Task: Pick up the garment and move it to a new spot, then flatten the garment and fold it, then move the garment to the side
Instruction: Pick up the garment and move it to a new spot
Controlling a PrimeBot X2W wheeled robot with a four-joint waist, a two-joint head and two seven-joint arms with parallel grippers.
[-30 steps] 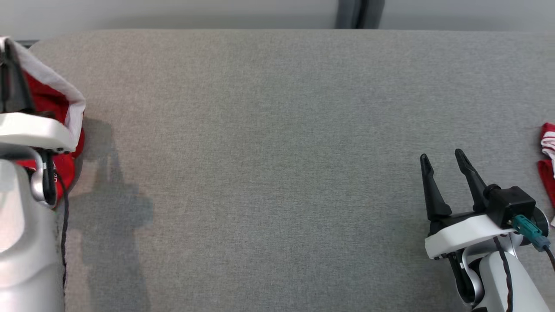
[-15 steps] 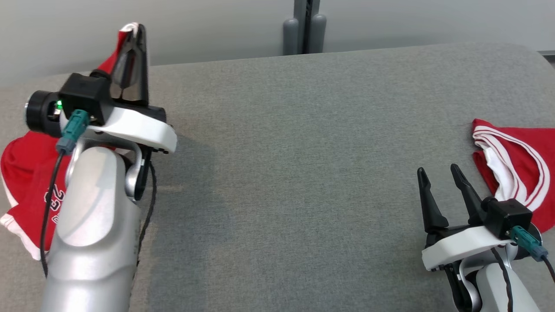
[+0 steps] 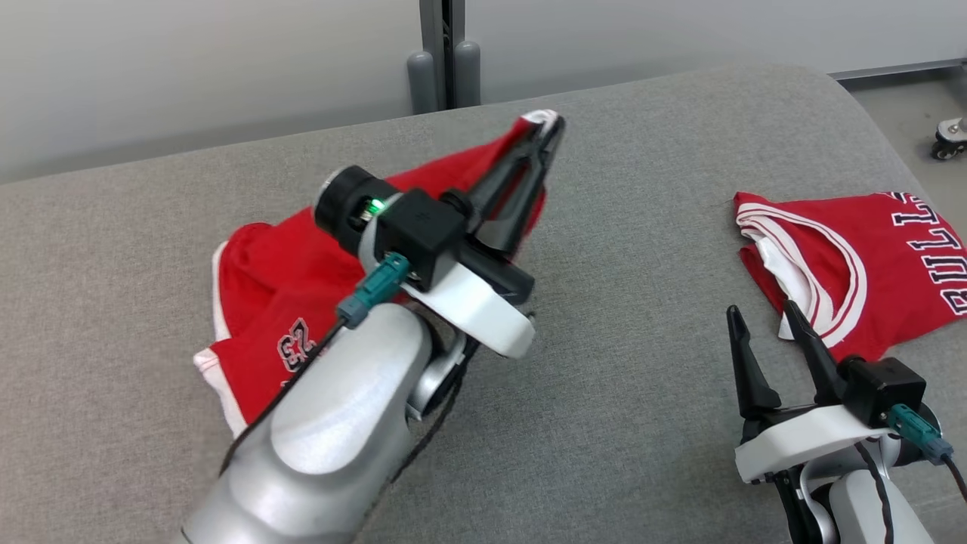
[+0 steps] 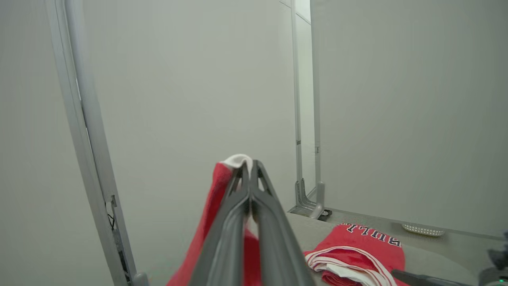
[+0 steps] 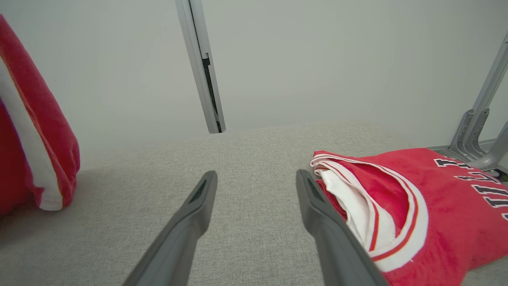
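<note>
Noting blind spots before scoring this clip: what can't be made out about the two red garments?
- Red shorts with white trim: printed number partly hidden behind the left arm, head view.
- Red jersey with white-striped trim: lettering and right side cut off by the head view's right edge.
- Left gripper, shut on the shorts' hem: pinched cloth hidden by its fingers, left wrist view.

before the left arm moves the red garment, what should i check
1. Left gripper shut on red garment, at its white hem: ok
2. Garment fully off the table: not ok, lower end looks to rest on it
3. Right gripper open and empty: ok
4. Bare table between the grippers for a landing spot: ok
5. Bulls jersey lying apart from the held garment: ok
</note>
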